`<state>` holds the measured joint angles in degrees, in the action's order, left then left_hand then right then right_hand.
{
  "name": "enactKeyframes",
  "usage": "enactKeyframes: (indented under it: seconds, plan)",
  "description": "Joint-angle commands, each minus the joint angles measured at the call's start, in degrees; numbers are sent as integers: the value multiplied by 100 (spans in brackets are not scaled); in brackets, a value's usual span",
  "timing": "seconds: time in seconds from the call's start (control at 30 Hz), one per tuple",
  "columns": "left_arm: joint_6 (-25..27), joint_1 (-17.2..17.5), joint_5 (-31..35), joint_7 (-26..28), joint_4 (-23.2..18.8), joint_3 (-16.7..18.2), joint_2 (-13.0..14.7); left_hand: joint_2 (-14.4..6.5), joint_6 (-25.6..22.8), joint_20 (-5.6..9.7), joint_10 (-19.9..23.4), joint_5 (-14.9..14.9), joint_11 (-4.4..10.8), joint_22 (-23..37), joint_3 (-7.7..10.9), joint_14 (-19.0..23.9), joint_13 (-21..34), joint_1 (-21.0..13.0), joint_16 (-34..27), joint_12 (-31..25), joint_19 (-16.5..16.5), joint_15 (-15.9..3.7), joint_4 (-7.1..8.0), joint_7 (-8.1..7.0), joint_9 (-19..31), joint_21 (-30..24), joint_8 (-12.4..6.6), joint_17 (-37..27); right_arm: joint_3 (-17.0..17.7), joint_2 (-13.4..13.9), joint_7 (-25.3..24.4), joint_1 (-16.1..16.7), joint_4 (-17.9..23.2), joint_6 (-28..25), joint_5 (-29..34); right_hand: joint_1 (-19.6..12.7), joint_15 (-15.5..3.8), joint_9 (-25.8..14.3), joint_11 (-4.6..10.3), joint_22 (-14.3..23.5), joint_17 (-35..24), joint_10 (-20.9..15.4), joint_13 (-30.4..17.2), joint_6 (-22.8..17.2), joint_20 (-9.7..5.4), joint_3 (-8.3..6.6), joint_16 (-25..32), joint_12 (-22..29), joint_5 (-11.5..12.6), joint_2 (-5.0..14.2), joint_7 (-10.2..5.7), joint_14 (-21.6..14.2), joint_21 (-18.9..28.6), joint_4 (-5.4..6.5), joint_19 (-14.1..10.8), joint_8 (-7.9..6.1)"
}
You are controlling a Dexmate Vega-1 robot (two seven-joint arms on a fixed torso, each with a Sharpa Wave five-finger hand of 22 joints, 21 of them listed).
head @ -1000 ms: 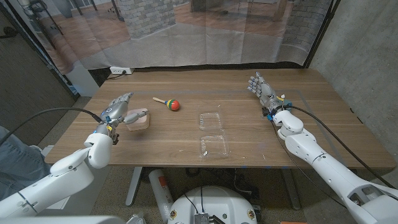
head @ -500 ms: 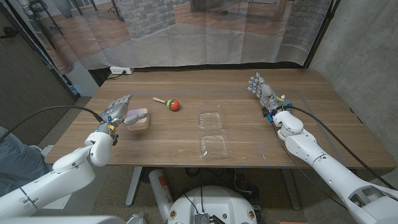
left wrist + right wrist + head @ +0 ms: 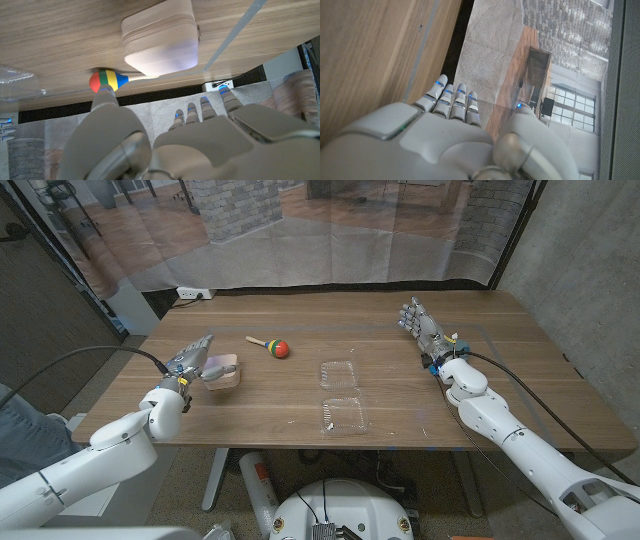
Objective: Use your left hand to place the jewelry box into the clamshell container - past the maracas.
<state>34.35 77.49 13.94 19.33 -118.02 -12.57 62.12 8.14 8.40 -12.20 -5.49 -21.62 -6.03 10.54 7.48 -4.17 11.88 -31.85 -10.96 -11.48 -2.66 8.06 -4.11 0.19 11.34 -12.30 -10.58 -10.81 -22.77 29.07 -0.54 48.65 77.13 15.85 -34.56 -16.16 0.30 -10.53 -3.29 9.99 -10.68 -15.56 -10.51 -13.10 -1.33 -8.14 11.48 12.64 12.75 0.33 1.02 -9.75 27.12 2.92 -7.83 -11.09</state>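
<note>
A: Step in hand, as we read it: the grasp. The left hand [image 3: 190, 356] is right beside the jewelry box [image 3: 223, 370], near the table's left edge. We can't tell from the head view whether it touches it.

B: The left wrist view helps. The jewelry box [image 3: 160, 36] sits on the table [image 3: 400, 390] ahead of the fingertips [image 3: 192, 111], with a gap showing. Fingers are spread and straight, nothing in them. We'd call that hand open and empty.

A: Agreed. To do it well, we'd want the thumb on one side of the box and the fingers on the other, closing across the rounded body, not the lid seam. It looks soft-cornered, so it could slip from a shallow pinch.

B: And the route. The maraca [image 3: 271, 345] lies between the box and the clamshell container [image 3: 342, 393], a bit toward the far edge. We'd lift clear first, then carry across toward the table's middle without knocking it.

A: The clamshell lies open, two clear trays near the middle, one closer to the front edge. Thin plastic, we'd guess it skids if the box lands on a rim. Lower it straight into one tray.

B: Right hand [image 3: 420, 322]?

A: Over by the right side, toward the far edge, fingers extended close together, holding nothing. In the right wrist view the right hand [image 3: 445, 125] looks the same, empty, open.

B: Box not yet lifted, then.
</note>
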Motion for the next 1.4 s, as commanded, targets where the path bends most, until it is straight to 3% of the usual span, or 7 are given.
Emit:
enactKeyframes:
  seconds: [0.03,0.87,1.4]
  plan:
    - [153,-272,-263,-163,49,-276,161,60,2,-22,-9,-31,-36,25,-35,24,15,0,-47,-37,59,34,-1,0,29,-38,-41,-10,-1,26,-73,74,100,-26,16,-29,19,-34,6,21,-13,-24,-23,-24,16,-18,-7,-4,6,12,-29,-39,-20,-29,-34,-23]
    - [226,-1170,-393,-503,322,-1085,230,71,-68,-24,92,-53,-7,24,-114,70,24,-14,-57,-98,166,18,-21,28,32,-49,-97,-9,-18,-17,-157,27,87,-76,46,-35,15,-34,-1,23,-12,-22,-24,-25,24,-10,-15,-9,6,18,-49,-42,-72,-46,-56,-21]
    - [194,-1295,-560,-389,482,-1269,78,29,-44,-21,87,-74,-3,24,-126,127,28,-75,-74,-104,234,-3,-46,35,33,-56,-101,-8,-49,-76,-92,-84,-79,-58,48,-35,18,-35,-5,25,-12,-18,-24,-26,30,-2,-20,-13,6,21,-56,-42,-109,-56,-71,-21]
